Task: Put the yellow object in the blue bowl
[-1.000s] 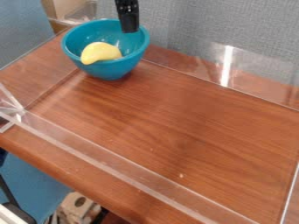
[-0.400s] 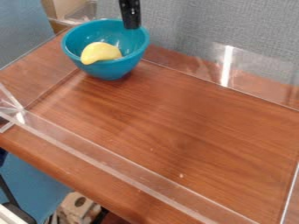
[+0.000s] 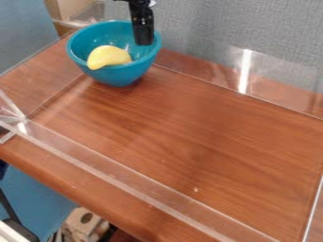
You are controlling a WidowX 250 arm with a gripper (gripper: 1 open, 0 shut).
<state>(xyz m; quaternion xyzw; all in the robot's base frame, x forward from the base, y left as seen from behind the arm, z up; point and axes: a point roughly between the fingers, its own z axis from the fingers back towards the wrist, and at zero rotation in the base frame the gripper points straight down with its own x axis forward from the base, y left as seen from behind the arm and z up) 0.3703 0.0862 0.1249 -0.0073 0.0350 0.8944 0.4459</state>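
The blue bowl point(image 3: 121, 74) stands at the back left of the wooden table. The yellow object point(image 3: 108, 57), a small curved banana shape, lies inside it toward the left. My gripper point(image 3: 145, 38) is a narrow black shape coming straight down over the bowl's back right rim, to the right of the yellow object and apart from it. Its fingers blend into one dark form, so I cannot make out whether they are open or shut. Nothing shows between them.
A low clear plastic wall point(image 3: 252, 66) rings the brown wooden tabletop point(image 3: 190, 132), with a raised panel at the back right. A grey fabric backdrop stands behind the bowl. The table's front edge runs diagonally at the lower left.
The gripper's dark tip reaches slightly lower and further right at the bowl's rim than before. The yellow object and the bowl have not moved.
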